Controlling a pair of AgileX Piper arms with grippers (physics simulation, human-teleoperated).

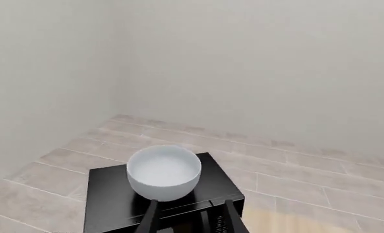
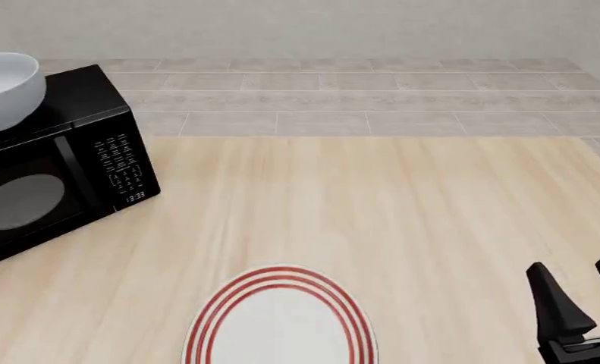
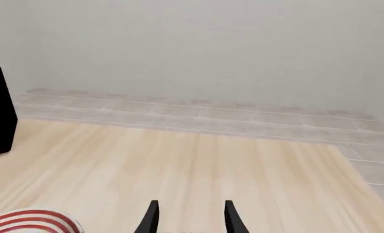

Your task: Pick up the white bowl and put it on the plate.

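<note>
The white bowl point(image 2: 4, 87) stands upright on top of a black microwave point(image 2: 57, 163) at the table's far left. It also shows in the left wrist view point(image 1: 164, 171). My left gripper point(image 1: 190, 206) is open and empty, still well short of the bowl and level with the microwave's top. It is out of the front view. The plate point(image 2: 279, 322), white with red rings, lies on the table near the front edge, partly cut off; its rim also shows in the right wrist view point(image 3: 26, 221). My right gripper point(image 2: 573, 267) is open and empty at the front right, apart from the plate.
The microwave's top point(image 1: 108, 194) extends around the bowl. The wooden table point(image 2: 381, 212) runs between the microwave and the plate. Tiled floor point(image 2: 360, 91) and pale walls lie beyond the table's far edge.
</note>
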